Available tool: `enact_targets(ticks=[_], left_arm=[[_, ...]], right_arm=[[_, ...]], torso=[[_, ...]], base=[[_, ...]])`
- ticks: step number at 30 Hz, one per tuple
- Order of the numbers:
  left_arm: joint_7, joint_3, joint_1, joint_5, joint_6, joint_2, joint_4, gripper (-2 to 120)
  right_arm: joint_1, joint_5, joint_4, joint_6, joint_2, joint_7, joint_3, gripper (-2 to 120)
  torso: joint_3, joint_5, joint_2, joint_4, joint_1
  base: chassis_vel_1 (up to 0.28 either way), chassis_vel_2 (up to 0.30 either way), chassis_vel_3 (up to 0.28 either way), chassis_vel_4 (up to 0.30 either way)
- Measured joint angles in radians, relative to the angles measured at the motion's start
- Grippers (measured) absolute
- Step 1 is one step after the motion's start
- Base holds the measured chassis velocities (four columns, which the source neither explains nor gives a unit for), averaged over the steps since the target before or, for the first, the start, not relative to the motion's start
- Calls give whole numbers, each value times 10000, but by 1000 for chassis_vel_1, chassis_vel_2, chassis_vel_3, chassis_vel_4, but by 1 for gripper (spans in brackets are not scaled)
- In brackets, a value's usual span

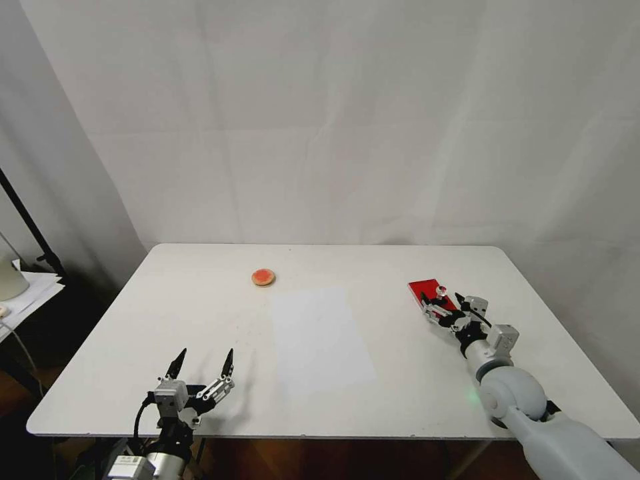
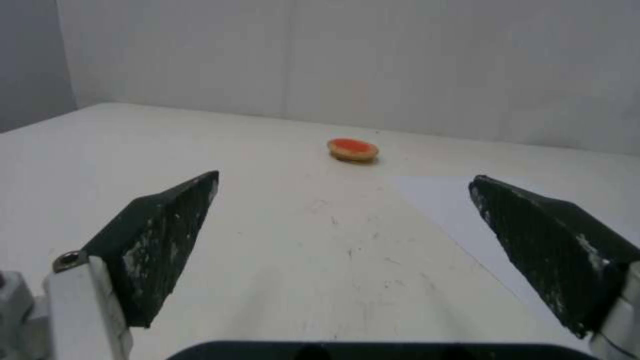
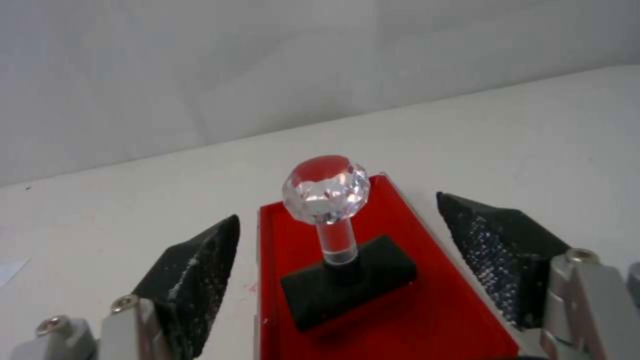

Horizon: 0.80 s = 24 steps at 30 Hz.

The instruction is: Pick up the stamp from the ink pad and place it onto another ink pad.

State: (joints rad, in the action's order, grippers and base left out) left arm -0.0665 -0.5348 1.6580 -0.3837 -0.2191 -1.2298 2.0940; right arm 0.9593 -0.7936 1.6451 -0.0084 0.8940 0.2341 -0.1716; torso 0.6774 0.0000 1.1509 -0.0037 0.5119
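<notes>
Right gripper (image 3: 333,230) sits low at the near end of the ink pad (image 3: 400,320), its 2 dark fingers (image 3: 193,275) spread wide, 1 on each side of the stamp (image 3: 337,250) and neither touching it. From the right wrist, the stamp stands upright on the red pad: a black block base flat on the surface, a short clear stem, and a faceted clear knob on top that catches a red tint. One finger hangs outside the pad's edge over the white table (image 3: 100,210); the other is over the pad's opposite edge.

From the head camera, the stamp (image 1: 441,291) and the red rectangular ink pad (image 1: 424,288) lie on the table's right side, with the right gripper (image 1: 445,308) reaching in from the near right.

Another ink pad (image 1: 263,277), the small round tan-rimmed disc with an orange-red centre, sits well apart on the left half toward the far edge. A white sheet of paper (image 1: 320,340) lies between the 2 pads, nearer the middle.

Left gripper (image 1: 203,365) hovers near the table's front left edge, fingers spread and holding nothing; its wrist camera looks across the scuffed table (image 2: 320,260) at the round pad (image 2: 352,149).
</notes>
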Motion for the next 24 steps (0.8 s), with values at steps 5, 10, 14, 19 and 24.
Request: enact_targets(ticks=[5, 10, 14, 19, 24], left_arm=[[0, 0, 0, 0, 0, 0, 0, 100], [0, 0, 0, 0, 0, 0, 0, 100], [0, 0, 0, 0, 0, 0, 0, 100], [0, 0, 0, 0, 0, 0, 0, 100], [0, 0, 0, 0, 0, 0, 0, 100]], right_arm=[[-50, 42, -70, 0, 49, 43, 43, 64], [-78, -9, -59, -43, 50, 127, 48, 47], [-79, -35, -58, -80, 48, 175, 54, 32], [13, -35, -28, -95, 45, 194, 57, 11], [46, -29, -20, -108, 44, 206, 76, 10]], torso=[[0, 0, 0, 0, 0], [0, 0, 0, 0, 0], [0, 0, 0, 0, 0], [-1, -2, 1, 0, -1], [-2, -2, 2, 0, -2]], base=[[0, 0, 0, 0], [0, 0, 0, 0], [0, 0, 0, 0], [0, 0, 0, 0], [0, 0, 0, 0]])
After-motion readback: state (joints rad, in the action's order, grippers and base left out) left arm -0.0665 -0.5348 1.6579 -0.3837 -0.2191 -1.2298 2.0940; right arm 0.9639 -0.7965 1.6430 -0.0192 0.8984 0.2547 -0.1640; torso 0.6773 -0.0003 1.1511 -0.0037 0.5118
